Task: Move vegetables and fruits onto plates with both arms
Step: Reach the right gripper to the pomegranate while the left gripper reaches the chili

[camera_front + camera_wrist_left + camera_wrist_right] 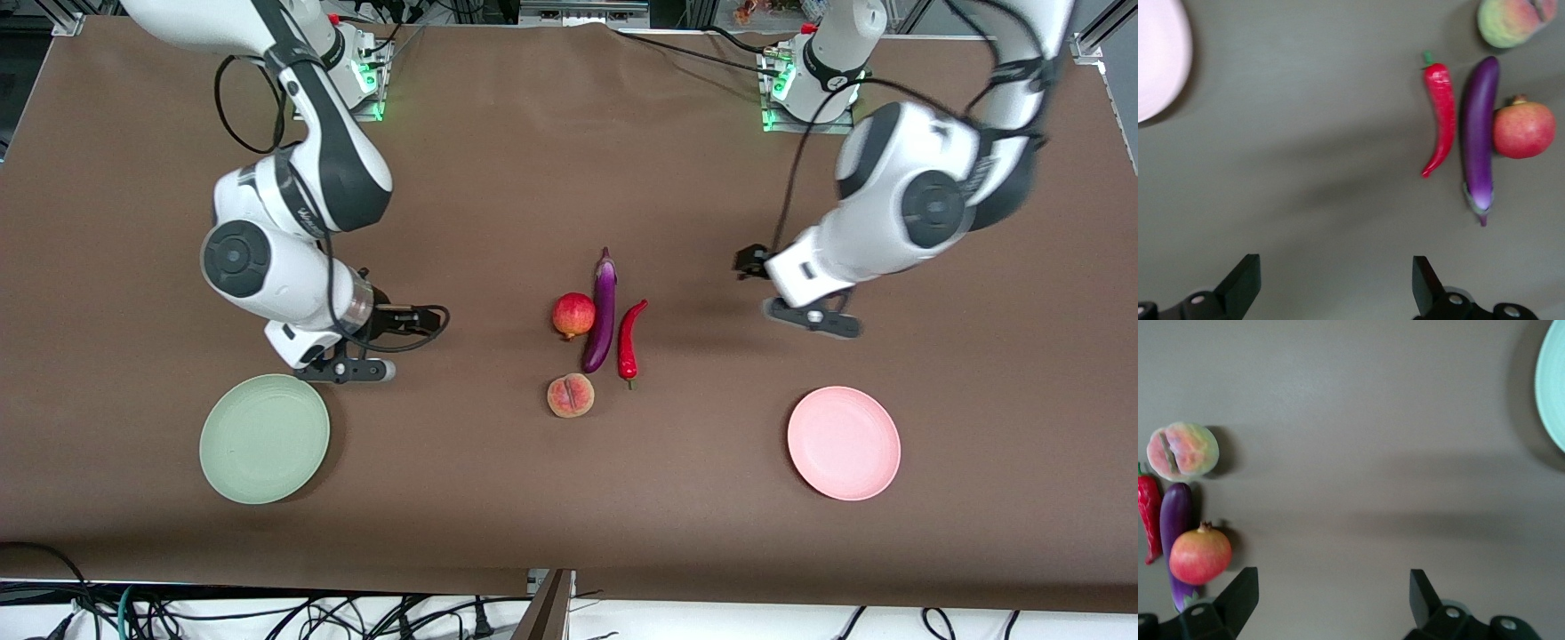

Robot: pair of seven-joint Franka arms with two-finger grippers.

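Note:
A purple eggplant (604,311) lies mid-table, with a red pomegranate (573,315) touching it on the right arm's side and a red chili (629,340) on the left arm's side. A peach (570,396) sits nearer the camera. The green plate (264,438) and the pink plate (844,442) hold nothing. My right gripper (347,366) is open and empty over bare cloth beside the green plate. My left gripper (813,318) is open and empty over bare cloth between the chili and the pink plate. The left wrist view shows the chili (1441,120), eggplant (1479,137) and pomegranate (1523,130).
A brown cloth (498,178) covers the table. The arm bases (805,89) stand along its edge farthest from the camera. Cables (427,618) hang below the near edge. The right wrist view shows the peach (1183,451), the pomegranate (1200,556) and the green plate's rim (1553,380).

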